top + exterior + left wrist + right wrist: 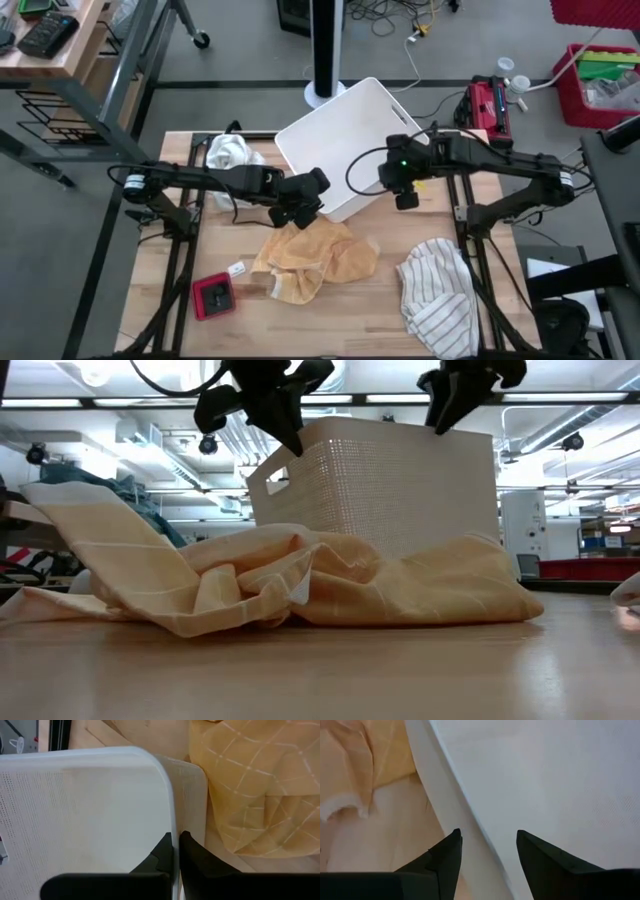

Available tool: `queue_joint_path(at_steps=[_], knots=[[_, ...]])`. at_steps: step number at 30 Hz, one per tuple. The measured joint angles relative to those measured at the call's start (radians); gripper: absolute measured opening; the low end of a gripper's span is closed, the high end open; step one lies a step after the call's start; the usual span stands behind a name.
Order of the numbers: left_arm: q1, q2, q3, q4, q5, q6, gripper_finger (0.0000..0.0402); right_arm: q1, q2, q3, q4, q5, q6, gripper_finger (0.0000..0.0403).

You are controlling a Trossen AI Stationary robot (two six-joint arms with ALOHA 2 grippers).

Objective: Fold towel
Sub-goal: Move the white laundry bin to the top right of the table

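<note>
Three towels: one yellow towel (pixel 315 258), one striped towel (pixel 437 295), one white towel (pixel 232 153), one white basket (pixel 345 140), one red box (pixel 214 296)

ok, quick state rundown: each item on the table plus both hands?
Yellow towel: crumpled, unfolded, flat on the table.
Striped towel: bunched at the right edge.
White cloth: wadded beside the basket.
White basket: upright, looks empty.
Red device: lying flat.
Left hand: shut, at basket rim.
Right hand: open, over basket edge.

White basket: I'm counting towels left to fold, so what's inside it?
The white basket shows only its bare floor from above; nothing lies in it. The corners under both arms are hidden.
</note>
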Motion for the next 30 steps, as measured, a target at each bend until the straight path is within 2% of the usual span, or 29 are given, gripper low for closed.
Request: queue_joint_path(at_steps=[8,11,15,17,24,30], knots=[[0.000,0.000,0.000,0.027,-0.002,-0.012,0.0004,-0.074,0.018,-0.040,0.013,-0.006,-0.035,0.0172],[0.001,0.000,0.000,0.035,-0.002,-0.052,0.0008,-0.101,0.027,-0.045,0.017,-0.048,-0.043,0.0130],[-0.001,-0.003,0.000,0.035,-0.004,-0.078,0.0025,-0.128,0.032,-0.050,0.001,-0.139,-0.063,0.0039],[0.000,-0.005,0.000,0.035,-0.008,-0.081,0.0035,-0.131,0.037,-0.051,-0.015,-0.170,-0.075,0.0014],[0.001,-0.034,0.000,0.064,-0.015,-0.132,0.0060,-0.149,0.048,-0.065,-0.028,-0.170,0.017,0.0006],[-0.001,-0.092,0.006,0.146,-0.010,-0.221,0.0075,-0.157,0.008,-0.093,-0.010,-0.154,0.131,0.0004]])
